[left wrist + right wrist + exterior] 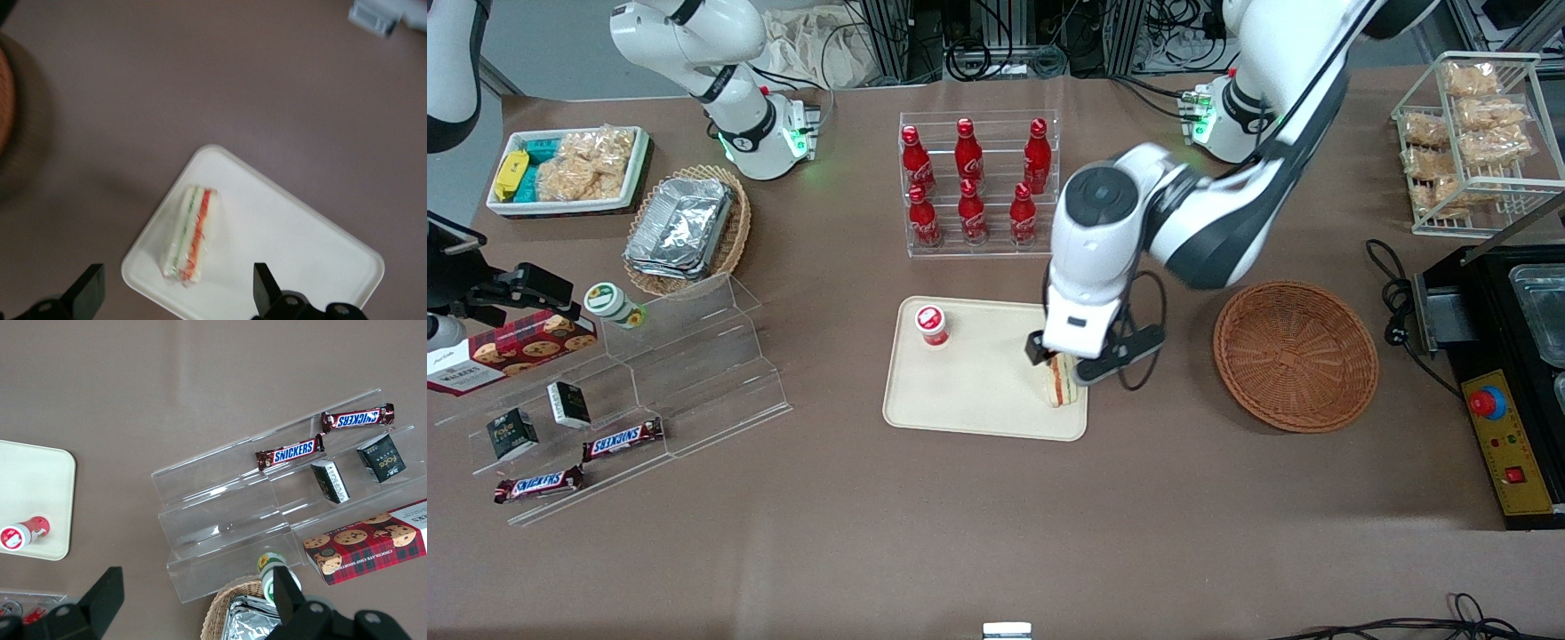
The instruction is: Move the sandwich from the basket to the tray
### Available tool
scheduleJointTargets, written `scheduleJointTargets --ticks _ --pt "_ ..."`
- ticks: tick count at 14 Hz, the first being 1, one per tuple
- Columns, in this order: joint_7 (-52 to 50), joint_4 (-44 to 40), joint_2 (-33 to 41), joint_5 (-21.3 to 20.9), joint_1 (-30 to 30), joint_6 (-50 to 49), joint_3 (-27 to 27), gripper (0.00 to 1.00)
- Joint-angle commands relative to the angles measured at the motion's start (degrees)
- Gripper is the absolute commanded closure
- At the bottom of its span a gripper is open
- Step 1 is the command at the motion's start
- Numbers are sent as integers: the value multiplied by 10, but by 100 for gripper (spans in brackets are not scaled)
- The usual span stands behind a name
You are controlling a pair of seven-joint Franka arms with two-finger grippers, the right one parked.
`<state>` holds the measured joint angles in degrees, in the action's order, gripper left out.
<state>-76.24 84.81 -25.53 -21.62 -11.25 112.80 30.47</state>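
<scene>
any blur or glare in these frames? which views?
Left wrist view: soft overall, the sandwich on the tray has smeared filling lines; the open gripper hangs above it. Front view: sharp, with glare on the clear plastic shelf. Right wrist view: crisp, snack labels readable.

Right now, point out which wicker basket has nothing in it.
The reddish-brown basket, beside the tray where the open gripper hovers over the sandwich; the tan basket holds foil containers.

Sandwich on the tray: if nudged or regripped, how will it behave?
The sandwich is probably soft: layered bread and filling, so it would squash. It stands on a narrow edge on the tray, so a push may tip it. The gripper is above it, jaws open.
</scene>
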Motion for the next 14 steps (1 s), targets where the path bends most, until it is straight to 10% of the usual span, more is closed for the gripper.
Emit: scheduleJointTargets --ticks 1,14 --pt "-5 21 55 10 43 -24 -1 0" --pt "373 21 158 142 218 -166 -15 0"
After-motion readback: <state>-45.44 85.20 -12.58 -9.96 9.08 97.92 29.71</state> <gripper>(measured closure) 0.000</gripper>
